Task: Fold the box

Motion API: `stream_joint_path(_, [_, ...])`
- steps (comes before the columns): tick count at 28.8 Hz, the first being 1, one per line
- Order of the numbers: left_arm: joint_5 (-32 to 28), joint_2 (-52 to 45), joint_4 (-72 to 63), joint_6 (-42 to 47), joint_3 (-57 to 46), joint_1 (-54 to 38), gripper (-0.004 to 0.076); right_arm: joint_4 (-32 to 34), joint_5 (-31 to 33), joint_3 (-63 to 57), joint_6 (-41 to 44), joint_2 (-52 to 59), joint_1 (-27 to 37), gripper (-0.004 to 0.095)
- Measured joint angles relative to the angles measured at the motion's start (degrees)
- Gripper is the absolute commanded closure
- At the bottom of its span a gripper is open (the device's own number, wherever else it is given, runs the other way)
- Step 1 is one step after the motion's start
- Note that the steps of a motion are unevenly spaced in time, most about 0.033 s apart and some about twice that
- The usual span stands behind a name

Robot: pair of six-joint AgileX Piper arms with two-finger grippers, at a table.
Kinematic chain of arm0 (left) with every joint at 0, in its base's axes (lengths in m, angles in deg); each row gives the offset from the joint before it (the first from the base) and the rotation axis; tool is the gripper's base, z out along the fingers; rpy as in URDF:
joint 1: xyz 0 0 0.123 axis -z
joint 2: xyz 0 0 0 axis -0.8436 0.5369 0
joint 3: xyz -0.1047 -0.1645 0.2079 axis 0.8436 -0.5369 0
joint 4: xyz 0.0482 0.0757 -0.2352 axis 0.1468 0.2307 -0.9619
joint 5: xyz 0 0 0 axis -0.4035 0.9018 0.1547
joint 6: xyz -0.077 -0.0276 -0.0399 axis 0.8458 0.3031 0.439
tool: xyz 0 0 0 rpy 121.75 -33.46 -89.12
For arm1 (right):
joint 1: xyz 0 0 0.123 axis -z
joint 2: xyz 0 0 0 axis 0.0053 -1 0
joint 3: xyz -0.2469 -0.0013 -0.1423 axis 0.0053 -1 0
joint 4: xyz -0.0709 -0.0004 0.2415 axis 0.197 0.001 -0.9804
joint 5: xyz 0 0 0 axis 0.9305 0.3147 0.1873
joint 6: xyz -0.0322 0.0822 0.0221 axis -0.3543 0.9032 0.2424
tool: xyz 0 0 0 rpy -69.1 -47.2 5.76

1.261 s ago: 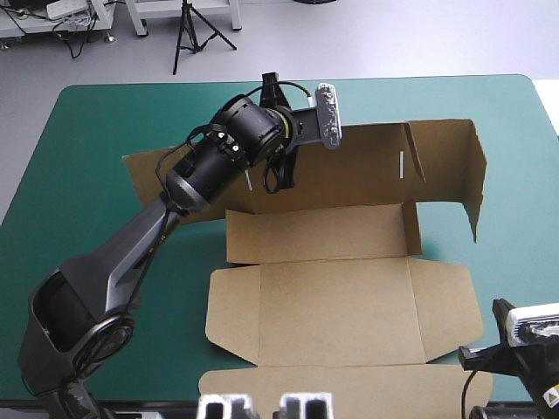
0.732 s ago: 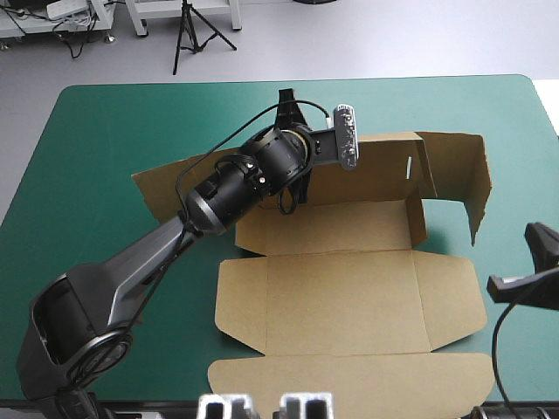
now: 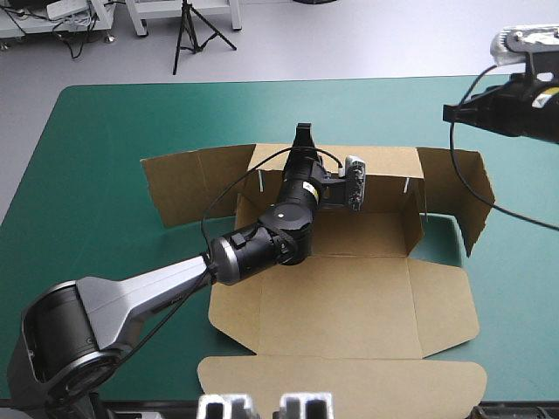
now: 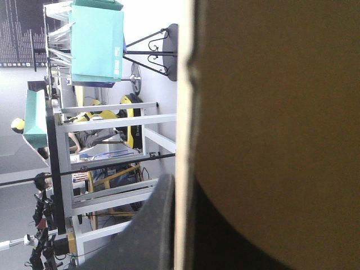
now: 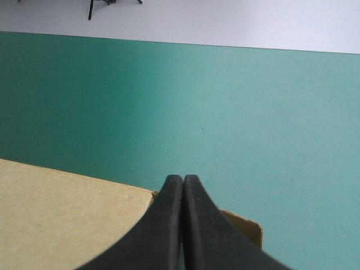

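Now left hand pinches box wall; right hand risen

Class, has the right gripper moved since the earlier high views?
Yes: the right gripper went from the near edge of the table to its far right corner.

Robotics lab, not a home or shop. Bench with teal-green cover, left arm mounted at it, right pincer over it. Beyond the bench's far edge: bare grey floor, black tripod, white-framed stands, loose cables. Farther off from the bench, pale metal racking.
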Motion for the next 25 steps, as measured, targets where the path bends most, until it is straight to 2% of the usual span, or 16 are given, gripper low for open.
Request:
stream_joint_path(5, [-0.2, 0.0, 0.7, 1.0, -0.2, 0.0, 0.0733, -0.3, 1.3, 4.1, -1.1, -8.8, 0.2, 0.0925])
stream_joint_path(13, [-0.3, 0.0, 0.7, 1.4, -0.2, 0.0, 0.0733, -6.5, 7.3, 5.4, -6.2, -20.5, 5.6, 0.0925])
stream_joint_path(19, [-0.2, 0.0, 0.9, 2.4, -0.2, 0.0, 0.0733, -8.0, 10.6, 5.4, -8.9, -24.1, 6.4, 0.0927])
stream_joint_path(25, [-0.2, 0.0, 1.1, 4.2, -0.2, 0.0, 0.0733, -8.7, 10.9, 3.8, -9.8, -24.0, 6.8, 0.0926])
